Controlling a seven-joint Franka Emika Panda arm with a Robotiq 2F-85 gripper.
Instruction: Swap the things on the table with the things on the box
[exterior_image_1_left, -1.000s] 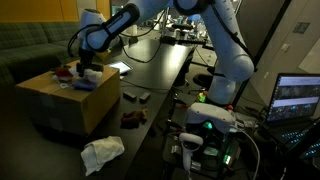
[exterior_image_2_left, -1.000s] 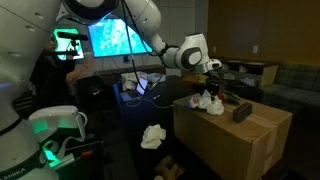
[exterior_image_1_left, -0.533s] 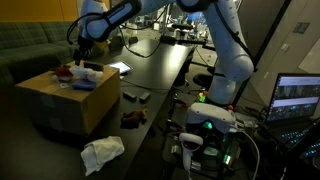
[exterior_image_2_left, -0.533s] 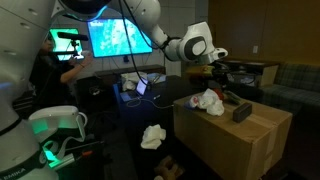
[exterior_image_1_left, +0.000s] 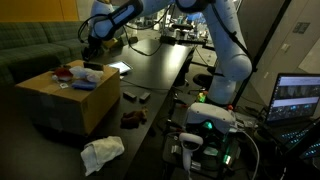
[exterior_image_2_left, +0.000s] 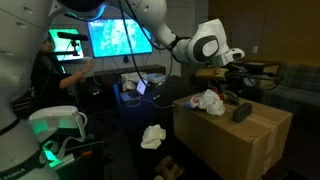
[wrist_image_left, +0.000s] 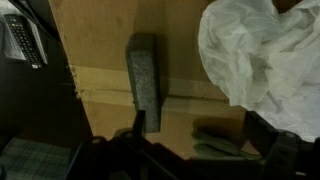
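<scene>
The tan box (exterior_image_1_left: 60, 100) (exterior_image_2_left: 235, 140) carries a white crumpled cloth (wrist_image_left: 262, 55) (exterior_image_2_left: 207, 100), a dark grey block (wrist_image_left: 143, 80) (exterior_image_2_left: 241, 112), a red thing (exterior_image_1_left: 63, 72) and a dark green thing (wrist_image_left: 222, 141). My gripper (wrist_image_left: 205, 150) (exterior_image_1_left: 89, 47) (exterior_image_2_left: 238, 77) hangs open above the box top with nothing held. The green thing lies on the cardboard below, between the two fingers. The black table (exterior_image_1_left: 160, 60) runs beside the box and bears a remote (wrist_image_left: 22, 38) (exterior_image_1_left: 135, 96) and a dark red thing (exterior_image_1_left: 132, 118).
A white rag (exterior_image_1_left: 102, 152) (exterior_image_2_left: 152, 135) lies on the black table by the box. A monitor (exterior_image_2_left: 120, 38) glows behind the table. A laptop (exterior_image_1_left: 297, 98) and the green-lit robot base (exterior_image_1_left: 208, 125) stand at the table's near end.
The gripper has opened and lifted off the box top, drifting sideways. The things on the box stay where they were.
</scene>
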